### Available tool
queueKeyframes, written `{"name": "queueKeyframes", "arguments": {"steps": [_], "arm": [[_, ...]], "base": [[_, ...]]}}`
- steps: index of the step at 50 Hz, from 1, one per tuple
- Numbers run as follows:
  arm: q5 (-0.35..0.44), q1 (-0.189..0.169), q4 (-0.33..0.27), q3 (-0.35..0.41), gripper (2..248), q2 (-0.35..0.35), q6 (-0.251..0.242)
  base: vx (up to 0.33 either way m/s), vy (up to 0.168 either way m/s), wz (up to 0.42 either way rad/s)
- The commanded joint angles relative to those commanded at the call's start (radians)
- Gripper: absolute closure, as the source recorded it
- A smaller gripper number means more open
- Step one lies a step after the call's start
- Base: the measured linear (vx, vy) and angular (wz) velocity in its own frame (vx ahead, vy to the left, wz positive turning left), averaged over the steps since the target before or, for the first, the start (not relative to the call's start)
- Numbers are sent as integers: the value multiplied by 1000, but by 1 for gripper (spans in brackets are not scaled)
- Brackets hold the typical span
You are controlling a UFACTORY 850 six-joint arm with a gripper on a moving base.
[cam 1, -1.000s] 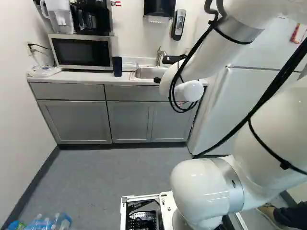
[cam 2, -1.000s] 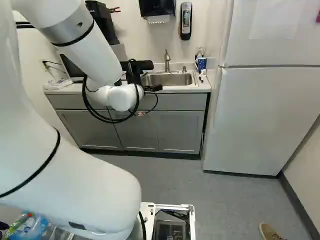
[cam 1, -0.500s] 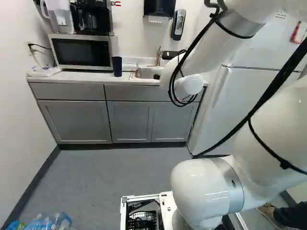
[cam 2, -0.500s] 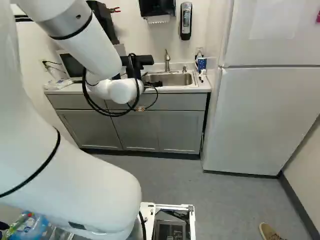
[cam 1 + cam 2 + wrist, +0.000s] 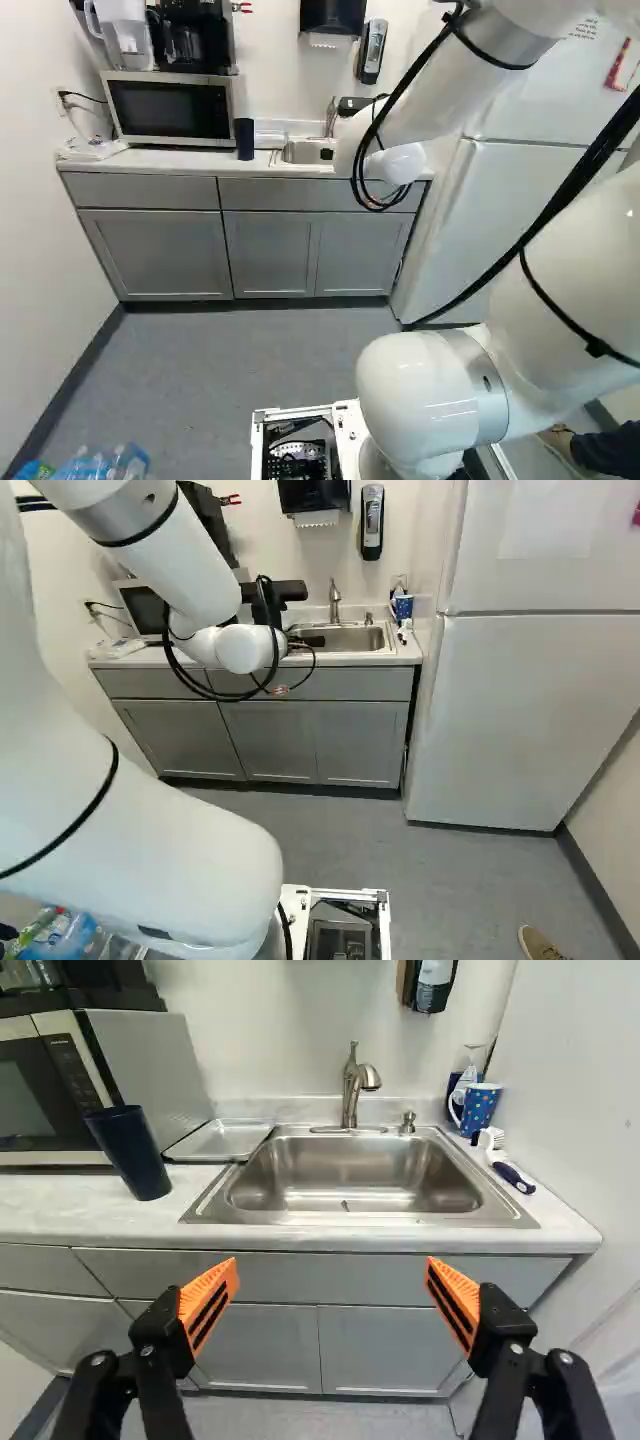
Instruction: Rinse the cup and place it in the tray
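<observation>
Gripper (image 5: 312, 641) spread wide, 2 orange pads apart, steel sink (image 5: 350, 1175) ahead, blue tumbler (image 5: 130, 1155) upright on counter (image 5: 60, 1205) beside tray (image 5: 220, 1142).

The white jointed arm (image 5: 140, 850) rises steeply, its forearm slanting down towards the front edge of the pale worktop (image 5: 80, 1210). Its black two-fingered pincer (image 5: 310, 641) is spread wide, orange pads (image 5: 208, 1302) facing each other, well apart.

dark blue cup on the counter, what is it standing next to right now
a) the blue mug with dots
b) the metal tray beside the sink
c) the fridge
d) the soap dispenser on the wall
B: the dark blue cup stands beside the metal tray, between it and the microwave.
</observation>
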Motion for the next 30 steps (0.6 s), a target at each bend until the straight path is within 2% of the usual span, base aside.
{"name": "queueKeyframes", "arguments": {"steps": [30], "arm": [[-95, 0, 0, -58, 3, 9, 0]], "base": [[0, 0, 0]]}}
